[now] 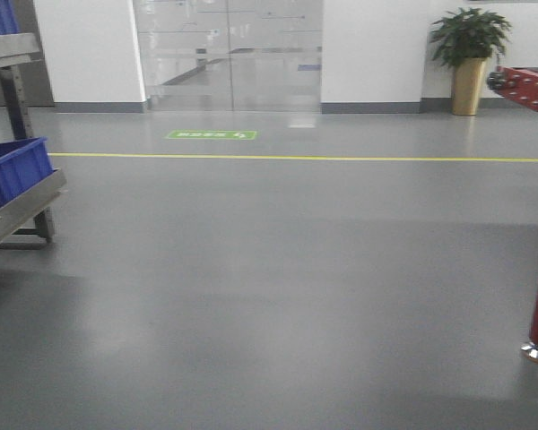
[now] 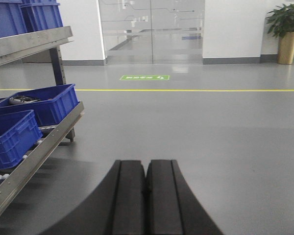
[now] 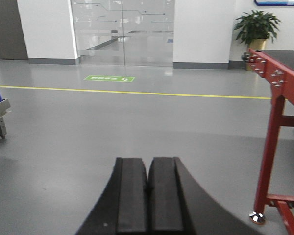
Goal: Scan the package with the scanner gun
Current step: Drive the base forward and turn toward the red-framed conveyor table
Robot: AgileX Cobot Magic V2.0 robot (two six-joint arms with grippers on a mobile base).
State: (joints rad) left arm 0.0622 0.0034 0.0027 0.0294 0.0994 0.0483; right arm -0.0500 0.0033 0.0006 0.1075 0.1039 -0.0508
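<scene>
Front-facing view: open grey floor (image 1: 269, 296); package and scanner gun are not in any view.
Metal rack (image 2: 39, 157) with blue bins (image 2: 49, 107) at 9 o'clock, red frame (image 3: 279, 73) at 3 o'clock, potted plant (image 1: 469, 54) at 1 o'clock. Left gripper (image 2: 146, 196) and right gripper (image 3: 149, 196) are both empty, fingers pressed together. Judgement: package is likely light, stiff cardboard that dents, so best left lying. Scanner gun is likely rigid, smooth plastic and top-heavy; take it around the handle, scan window clear.
</scene>
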